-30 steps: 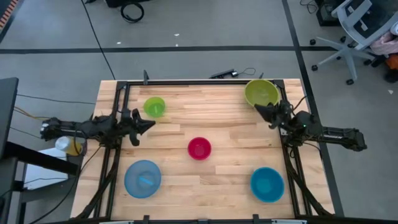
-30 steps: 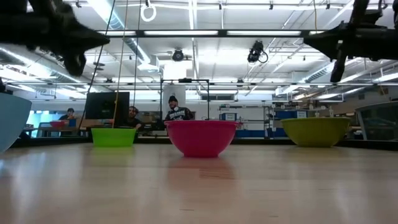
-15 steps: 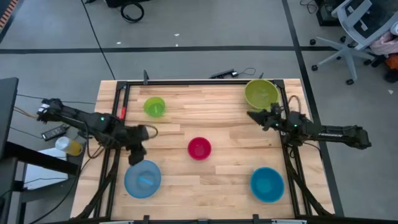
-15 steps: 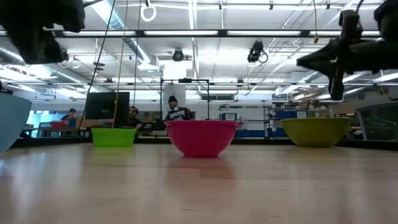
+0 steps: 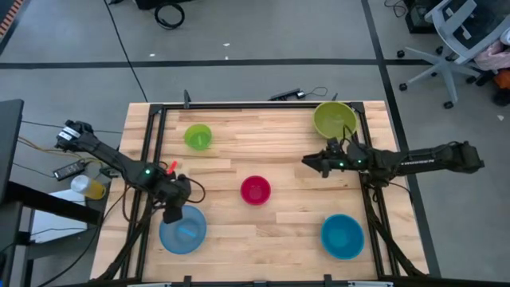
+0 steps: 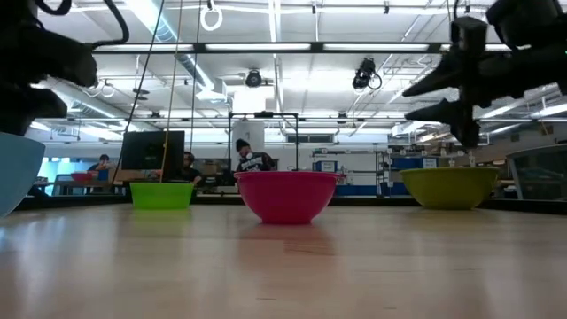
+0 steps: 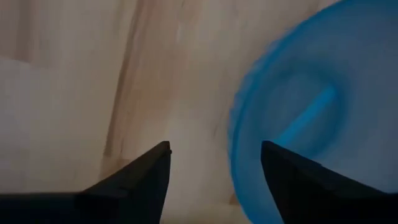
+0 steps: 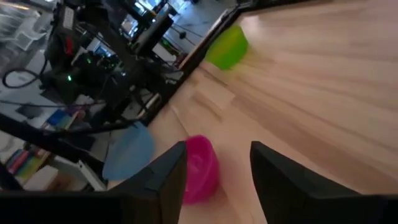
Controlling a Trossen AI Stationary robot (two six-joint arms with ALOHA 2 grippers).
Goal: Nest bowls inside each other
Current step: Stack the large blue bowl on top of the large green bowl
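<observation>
Five bowls stand apart, upright on their bases, on the wooden table (image 5: 287, 219): small lime-green (image 5: 198, 136) far left, olive-green (image 5: 335, 119) far right, magenta (image 5: 255, 190) in the middle, light blue (image 5: 182, 229) near left, teal-blue (image 5: 343, 236) near right. My left gripper (image 7: 214, 163) is open and points down over the far left rim of the light blue bowl (image 7: 311, 112), touching nothing. My right gripper (image 8: 217, 163) is open and nearly level, right of the magenta bowl (image 8: 202, 168) and above the table, facing the table's left side.
A black frame rail (image 5: 255, 106) runs along the table's far edge, with a cable beside it. Office chairs (image 5: 458, 40) stand on the floor at the far right. In the low view, people sit at desks (image 6: 244, 159) well behind the table.
My left gripper has swung toward the near edge and tipped from level to pointing down over the light blue bowl. My right gripper has left the olive-green bowl's side, reached toward the table's middle and opened. No bowl has moved.
</observation>
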